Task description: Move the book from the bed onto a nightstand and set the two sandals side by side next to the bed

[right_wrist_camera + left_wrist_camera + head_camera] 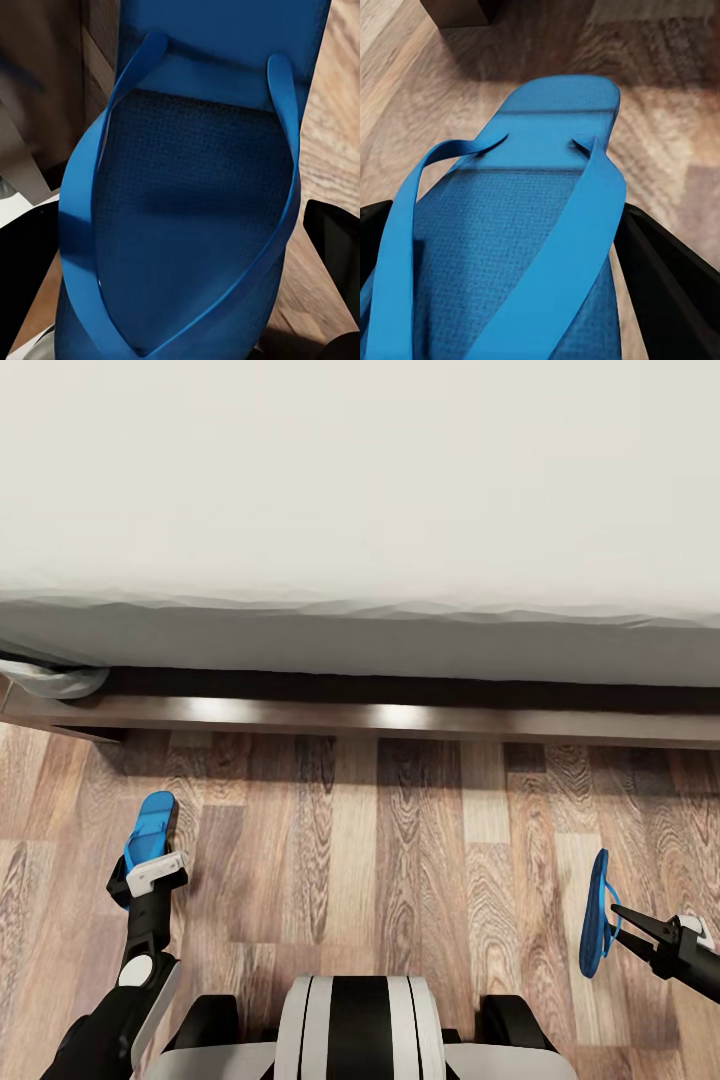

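Facing the long side of the bed (pixel 360 480), the robot holds one blue sandal in each gripper above the wood-plank floor (pixel 400 840). The left gripper (pixel 150 870) has its jaws clamped on the toe end of the left sandal (pixel 152 828), whose sole lies roughly flat, heel toward the bed frame (pixel 400 718). The right gripper (pixel 625 920) has its jaws clamped on the right sandal (pixel 597 912), which is turned on edge. The two sandals are well apart, at opposite sides of the robot's trunk (pixel 360 1025). Each wrist view looks along a sandal's strapped upper face (pixel 521 247) (pixel 195 225) between dark fingers (pixel 675 277) (pixel 334 240).
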### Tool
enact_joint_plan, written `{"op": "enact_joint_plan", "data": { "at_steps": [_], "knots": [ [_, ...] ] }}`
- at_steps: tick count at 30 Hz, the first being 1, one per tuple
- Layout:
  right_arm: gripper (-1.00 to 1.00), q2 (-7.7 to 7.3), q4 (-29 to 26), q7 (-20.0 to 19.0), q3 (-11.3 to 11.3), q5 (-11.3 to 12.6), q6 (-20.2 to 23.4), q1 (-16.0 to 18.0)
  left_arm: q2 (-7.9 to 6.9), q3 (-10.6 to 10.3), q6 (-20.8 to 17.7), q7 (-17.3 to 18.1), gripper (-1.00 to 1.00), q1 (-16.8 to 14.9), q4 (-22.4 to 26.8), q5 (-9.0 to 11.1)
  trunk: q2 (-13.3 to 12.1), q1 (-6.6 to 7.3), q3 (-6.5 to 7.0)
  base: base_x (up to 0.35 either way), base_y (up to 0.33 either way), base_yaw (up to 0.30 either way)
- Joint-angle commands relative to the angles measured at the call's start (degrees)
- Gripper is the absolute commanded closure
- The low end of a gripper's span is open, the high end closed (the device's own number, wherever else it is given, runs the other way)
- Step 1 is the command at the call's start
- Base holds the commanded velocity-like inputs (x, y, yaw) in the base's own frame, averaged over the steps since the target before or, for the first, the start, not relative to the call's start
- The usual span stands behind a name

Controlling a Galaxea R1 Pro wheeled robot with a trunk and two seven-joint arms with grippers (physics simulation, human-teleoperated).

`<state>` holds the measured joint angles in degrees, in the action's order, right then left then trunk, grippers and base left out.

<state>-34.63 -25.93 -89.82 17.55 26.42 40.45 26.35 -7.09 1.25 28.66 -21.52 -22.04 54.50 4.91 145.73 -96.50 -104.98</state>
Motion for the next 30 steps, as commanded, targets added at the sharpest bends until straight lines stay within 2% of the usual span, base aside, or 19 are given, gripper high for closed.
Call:
{"op": "enact_joint_plan", "data": {
  "at_steps": [1, 3, 4, 30],
  "knots": [
    [1.00, 0.00, 0.0, -0.2, 0.0, 0.0, 0.6, 0.0, -0.03, -0.1, 0.3, -0.1, 1.00, 0.0, 0.0, 0.5, 0.0, 0.01, -0.02, 0.000, 0.000, 0.000],
    [1.00, -0.02, 0.0, -0.2, 0.0, 0.0, 0.7, 0.0, -0.03, -0.1, 0.3, 0.0, 1.00, 0.0, 0.0, 0.5, 0.0, 0.01, -0.02, 0.000, 0.000, 0.000],
    [1.00, -0.01, 0.0, -0.2, 0.0, 0.0, 0.7, 0.0, -0.03, -0.1, 0.3, 0.0, -1.00, 0.0, 0.0, 0.5, 0.0, 0.01, -0.02, 0.000, 0.000, 0.000],
    [1.00, 0.00, 0.0, -0.2, 0.0, 0.1, 0.7, 0.0, -0.03, -0.1, 0.3, -0.1, -1.00, 0.0, 0.1, 0.5, 0.0, 0.01, -0.02, 0.000, 0.000, 0.000]
  ]
}}
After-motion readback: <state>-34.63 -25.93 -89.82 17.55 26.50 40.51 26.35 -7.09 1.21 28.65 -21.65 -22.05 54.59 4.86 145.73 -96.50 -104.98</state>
